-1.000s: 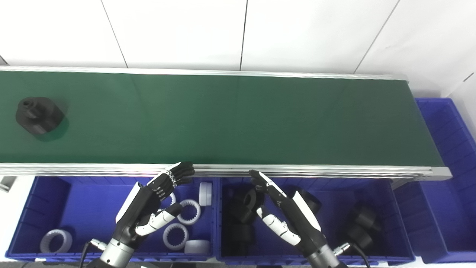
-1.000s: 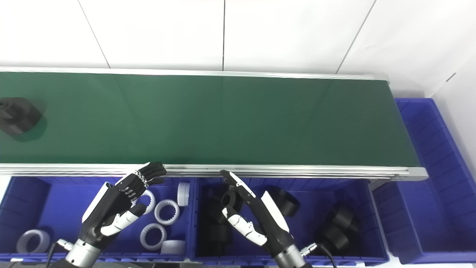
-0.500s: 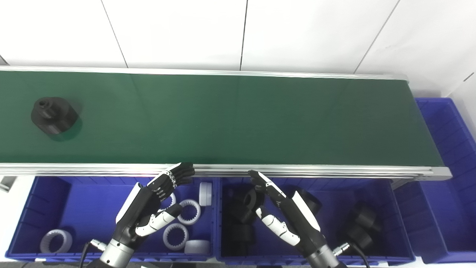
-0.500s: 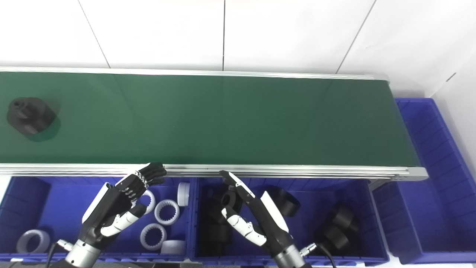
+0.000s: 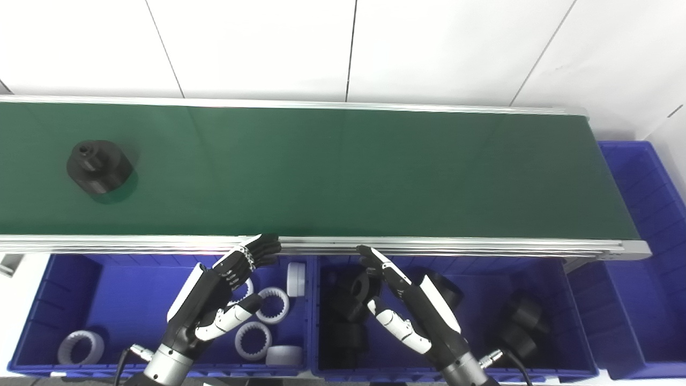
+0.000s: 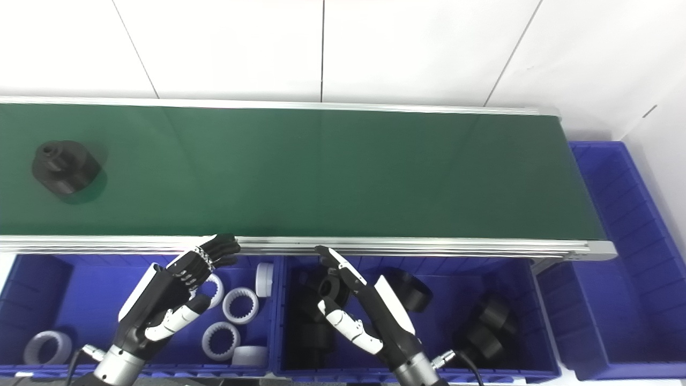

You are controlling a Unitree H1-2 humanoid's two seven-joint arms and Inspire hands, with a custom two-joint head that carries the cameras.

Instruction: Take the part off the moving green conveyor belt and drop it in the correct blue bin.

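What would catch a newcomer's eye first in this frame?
The long green belt spans the picture, with one black part alone at its left end. Below it, both hands wait open over the blue bins: the left hand above the bin of white rings, the right hand above the bin of black parts.

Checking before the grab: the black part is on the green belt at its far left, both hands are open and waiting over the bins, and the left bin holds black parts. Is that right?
One detail is off. The left bin holds white toothed rings, as the left eye view shows; black parts fill the middle bin. The rest stands: the black part sits far left on the green belt, and the left hand and right hand are open.
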